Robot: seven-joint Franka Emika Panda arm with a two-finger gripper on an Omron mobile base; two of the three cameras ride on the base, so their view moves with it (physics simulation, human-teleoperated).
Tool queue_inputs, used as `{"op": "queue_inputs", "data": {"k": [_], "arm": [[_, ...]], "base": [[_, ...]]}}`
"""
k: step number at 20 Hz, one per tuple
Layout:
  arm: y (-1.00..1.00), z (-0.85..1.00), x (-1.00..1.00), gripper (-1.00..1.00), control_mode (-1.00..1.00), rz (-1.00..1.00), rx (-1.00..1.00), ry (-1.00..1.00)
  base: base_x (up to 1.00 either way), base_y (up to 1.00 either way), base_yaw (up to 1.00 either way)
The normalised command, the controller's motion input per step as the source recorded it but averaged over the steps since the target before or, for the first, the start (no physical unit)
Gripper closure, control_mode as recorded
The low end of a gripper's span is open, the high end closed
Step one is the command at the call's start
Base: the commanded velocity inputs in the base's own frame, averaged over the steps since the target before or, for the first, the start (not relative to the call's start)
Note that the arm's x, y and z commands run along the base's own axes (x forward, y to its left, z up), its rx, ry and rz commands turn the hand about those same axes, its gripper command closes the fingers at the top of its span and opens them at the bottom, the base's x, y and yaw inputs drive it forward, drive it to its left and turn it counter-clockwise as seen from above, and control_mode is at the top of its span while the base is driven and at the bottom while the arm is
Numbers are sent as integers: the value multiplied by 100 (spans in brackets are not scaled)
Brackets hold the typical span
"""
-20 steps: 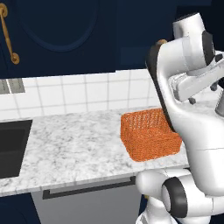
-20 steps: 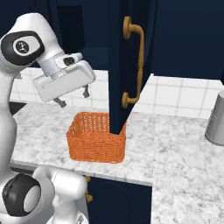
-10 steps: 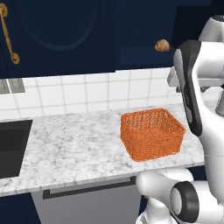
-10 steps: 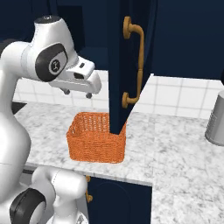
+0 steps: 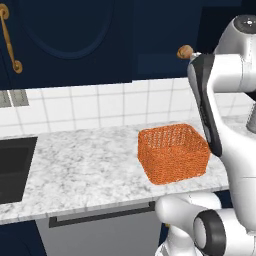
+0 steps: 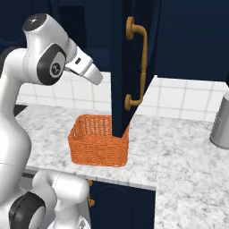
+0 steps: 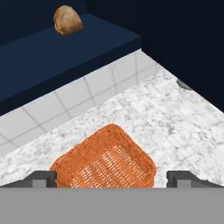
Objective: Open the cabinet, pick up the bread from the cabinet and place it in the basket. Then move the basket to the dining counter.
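Note:
The navy cabinet's door stands open, edge-on, with its brass handle facing right. A round brown bread lies on the cabinet shelf, and it appears again as the bread just left of my arm. The orange mesh basket sits empty on the marble worktop below the shelf, partly behind the door edge as the basket. My gripper is open and holds nothing. It hovers above the basket, short of the bread. The dining counter is out of view.
A black sink is set in the worktop at the left. A second navy door with a brass handle is shut above it. A metal canister stands at the right. A grey drawer front runs under the worktop.
The arm has swung up from low over the basket, and the hand now sits higher, level with the cabinet shelf. The jaws stayed open. Basket and bread have not moved.

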Motion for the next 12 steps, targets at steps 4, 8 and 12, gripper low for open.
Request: {"op": "queue_inputs", "data": {"k": [4,8,12], "arm": [[-5,46,78,-100,-100,-8,-24,-1],[-30,1,71,-100,-100,3,-3,-1],[-14,2,55,-100,-100,25,-13,-17]], "base": [[0,0,0],[0,0,0],[0,0,0]]}}
